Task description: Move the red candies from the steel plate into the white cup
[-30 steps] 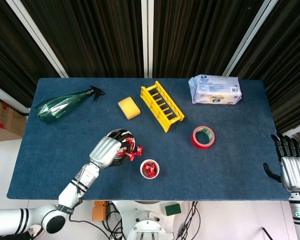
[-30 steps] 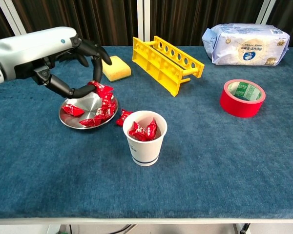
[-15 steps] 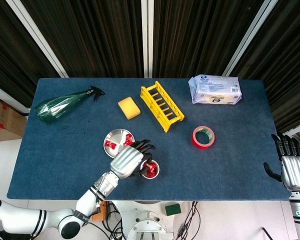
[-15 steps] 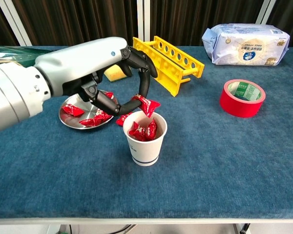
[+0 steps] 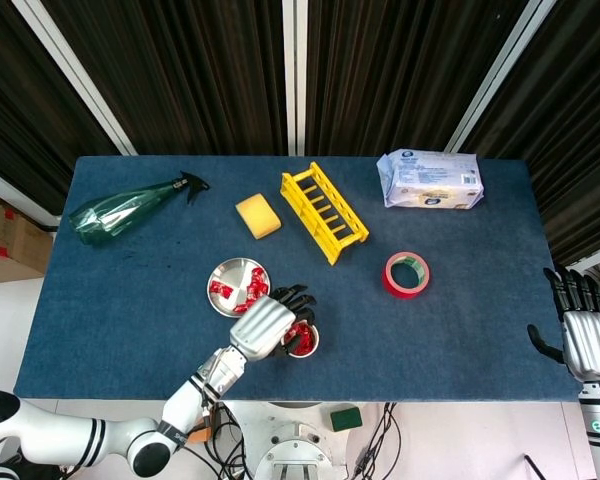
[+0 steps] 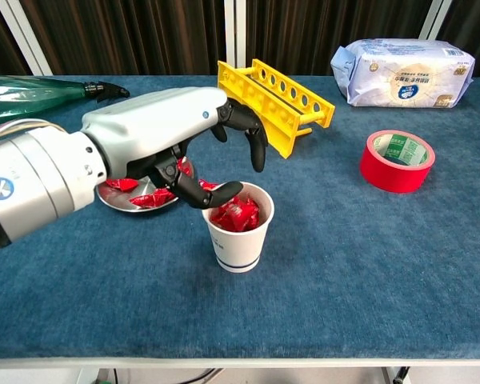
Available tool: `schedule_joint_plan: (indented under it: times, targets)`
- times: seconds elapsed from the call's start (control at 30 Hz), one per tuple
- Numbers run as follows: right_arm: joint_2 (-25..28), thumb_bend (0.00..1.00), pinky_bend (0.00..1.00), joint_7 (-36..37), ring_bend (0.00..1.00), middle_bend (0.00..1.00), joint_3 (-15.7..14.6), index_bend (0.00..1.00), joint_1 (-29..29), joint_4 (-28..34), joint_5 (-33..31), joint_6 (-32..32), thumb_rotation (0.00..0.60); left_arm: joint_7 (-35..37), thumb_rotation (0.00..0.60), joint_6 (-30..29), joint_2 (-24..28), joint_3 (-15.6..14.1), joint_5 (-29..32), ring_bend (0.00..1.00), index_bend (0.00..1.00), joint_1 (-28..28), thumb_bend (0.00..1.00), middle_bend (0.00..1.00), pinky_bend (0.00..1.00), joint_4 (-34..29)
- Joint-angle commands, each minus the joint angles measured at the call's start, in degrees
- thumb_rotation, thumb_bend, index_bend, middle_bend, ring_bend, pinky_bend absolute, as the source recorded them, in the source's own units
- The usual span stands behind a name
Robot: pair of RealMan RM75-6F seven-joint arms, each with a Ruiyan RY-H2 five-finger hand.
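Red candies (image 6: 235,214) filled the white cup (image 6: 238,238), and more candies lay on the steel plate (image 5: 227,275) just left of the cup, behind the left hand. The left hand (image 6: 172,134) hovered over the cup with fingers spread and thumb at the rim, holding nothing. Right of the cup sat the red tape (image 6: 397,160), behind it the yellow rack (image 6: 273,102), and far right of it, at the table edge, the right hand (image 5: 584,340) rested with fingers apart and nothing in it.

One steel plate (image 5: 228,275), one white cup (image 6: 238,244), two hands, one tape roll (image 5: 407,274).
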State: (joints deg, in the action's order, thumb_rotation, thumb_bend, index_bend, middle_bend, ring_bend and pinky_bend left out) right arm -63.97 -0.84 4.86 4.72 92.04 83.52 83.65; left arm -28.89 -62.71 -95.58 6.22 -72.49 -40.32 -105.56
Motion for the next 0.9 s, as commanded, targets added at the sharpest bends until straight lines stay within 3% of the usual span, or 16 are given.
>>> schedule_joint_plan:
  times: [0.03, 0.23, 0.43, 0.7, 0.9]
  targets:
    - [-0.03, 0.3, 0.0, -0.01, 0.0, 0.0, 0.01, 0.0, -0.03, -0.01, -0.02, 0.07, 0.6, -0.06, 0.6, -0.04, 0.26, -0.09, 0.02, 0.11, 0.32, 0.06, 0.39, 0.25, 0.24, -0.2]
    - [0.0, 0.3, 0.0, 0.07, 0.0, 0.0, 0.13, 0.0, 0.02, -0.04, -0.39, -0.13, 0.6, 0.21, 0.6, -1.48, 2.22, 0.23, -0.02, 0.11, 0.32, 0.89, 0.38, 0.25, 0.24, -1.52]
    - [0.14, 0.3, 0.0, 0.38, 0.0, 0.0, 0.04, 0.0, -0.05, -0.05, -0.17, 0.0, 0.6, 2.1, 0.6, -4.52, 7.57, 2.15, 2.68, 0.11, 0.34, 3.33, 0.38, 0.25, 0.24, -1.2]
    - [0.09, 0.3, 0.0, 0.17, 0.0, 0.0, 0.19, 0.0, -0.11, 0.1, -0.57, 0.03, 0.6, 5.12, 0.6, -1.15, 11.62, 1.12, 9.94, 0.11, 0.34, 5.23, 0.38, 0.25, 0.25, 5.68]
    - [-0.07, 0.3, 0.0, -0.66, 0.0, 0.0, 0.18, 0.0, -0.09, 0.41, -0.9, -0.12, 0.6, 5.2, 0.6, 0.9, 10.09, 0.3, 9.14, 0.11, 0.32, 4.31, 0.38, 0.23, 0.25, 12.39]
